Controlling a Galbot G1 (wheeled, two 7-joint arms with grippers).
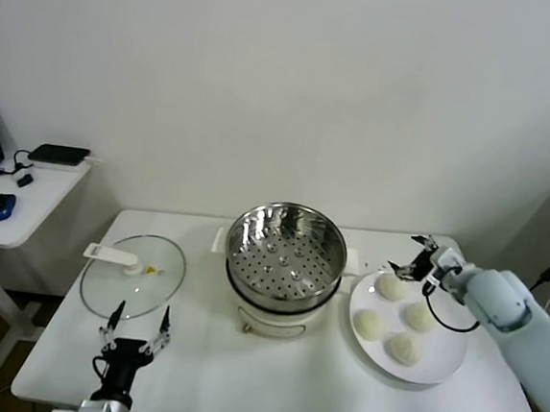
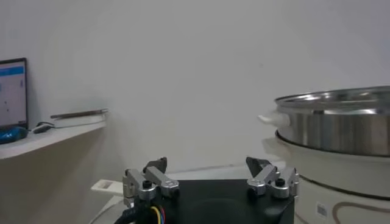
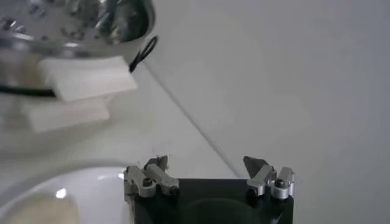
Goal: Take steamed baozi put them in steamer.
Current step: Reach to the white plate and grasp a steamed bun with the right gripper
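Right gripper point(image 1: 415, 260) jaws apart, empty, at far edge of white plate point(image 1: 444, 367). Four baozi on plate; nearest baozi point(image 1: 390, 286) just below-front of fingertips. Steamer point(image 1: 285, 248) empty, to gripper's left. Left gripper point(image 1: 137, 326) parked, spread, farther off.

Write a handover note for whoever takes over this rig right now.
Right tool: open, empty, hovering at the far edge of the white plate, just above the rearmost baozi.
Left tool: open, empty, parked at the front of the table near the glass lid.
Baozi: all four on the plate, right of the steamer.
Steamer: uncovered, basket empty, at table centre.
Done: nothing moved yet.
Left: grasp each baozi and place all four in the steamer.
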